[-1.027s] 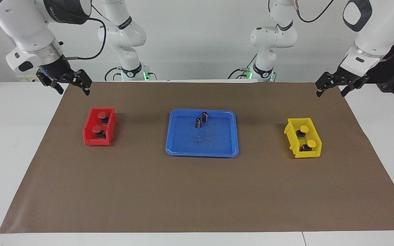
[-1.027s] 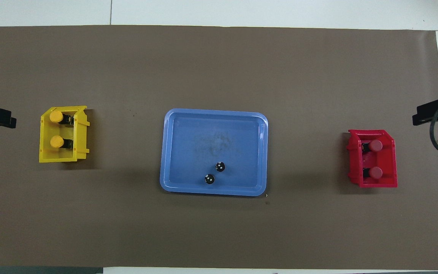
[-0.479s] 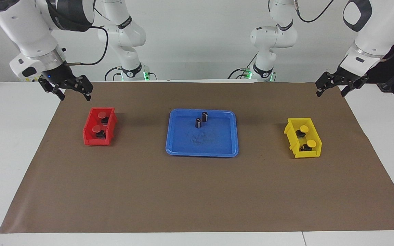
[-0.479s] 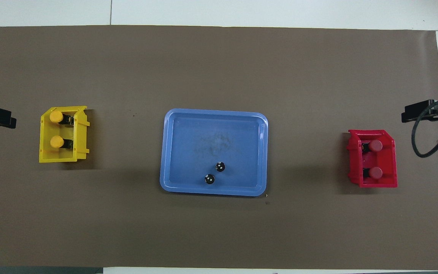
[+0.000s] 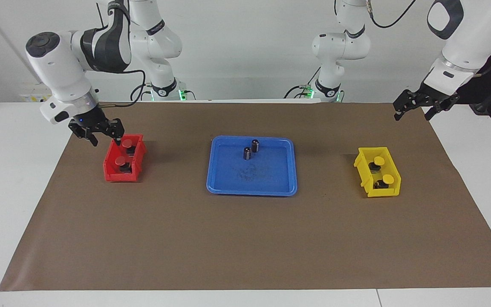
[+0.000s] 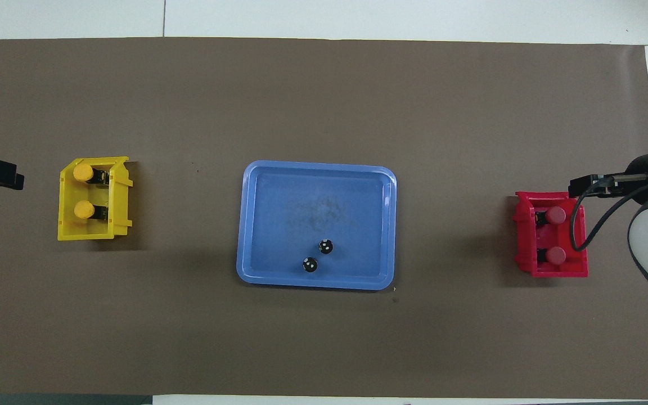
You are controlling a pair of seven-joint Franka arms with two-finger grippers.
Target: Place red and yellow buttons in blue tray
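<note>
— Looking at the right gripper (image 5: 102, 137) first: where is it?

— It hangs well above the corner of the red bin (image 5: 110, 164) that lies farthest from the robots, at the right arm's end of the table. Its fingers stand apart with nothing between them, and they touch neither the bin nor what sits in it, as far as the facing view shows.

— And the red buttons?

— Both are in the red bin. One red button (image 5: 128, 142) sits at the end nearer the robots; the other red button (image 5: 120, 161) sits at the end farther from them, closer to the gripper's fingertips. Each has a round cap on a small black base.

— The left gripper (image 5: 412, 109)?

— Waiting, raised over the side edge of the brown mat (image 5: 245, 238) at the left arm's end, wide open and holding nothing.

— Yellow buttons?

— Both in the yellow bin (image 5: 363, 168) at the left arm's end. One yellow button (image 5: 379, 160) is nearer the robots, the other yellow button (image 5: 388, 179) farther.

— And the blue tray (image 5: 271, 181)?

— It lies flat in the middle of the mat, between the two bins and well apart from each. Two small dark cylinders (image 5: 251, 149) stand upright in it, close together, near the rim closest to the robots. No button is in it.
</note>
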